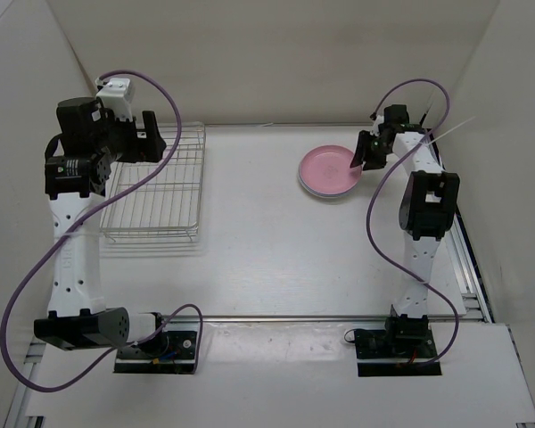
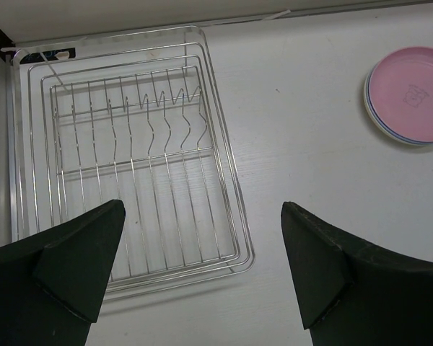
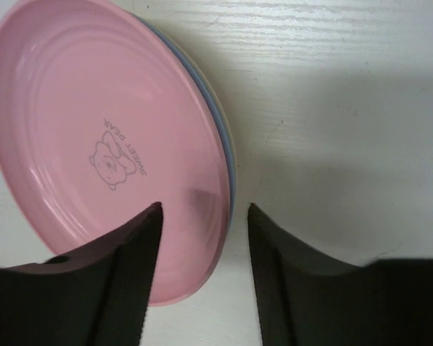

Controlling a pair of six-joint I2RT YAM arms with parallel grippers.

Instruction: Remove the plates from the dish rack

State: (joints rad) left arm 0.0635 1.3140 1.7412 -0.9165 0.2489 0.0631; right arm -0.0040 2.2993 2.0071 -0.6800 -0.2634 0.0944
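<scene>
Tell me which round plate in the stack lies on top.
The pink round plate with the bear print; the blue plate shows only as a rim beneath it.

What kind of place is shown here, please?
Likely a robot test cell, not a kitchen: plain white walls enclose the white table, two black-and-white robot arms are bolted to its edge, with a silver wire dish rack and stacked round plates, pink on top.

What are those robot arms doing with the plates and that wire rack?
They are unloading plates. The dish rack has no plates in it. The pink plate lies on top of the other plates on the table. The right hand is open at its rim. The left hand hangs open above the rack.
</scene>
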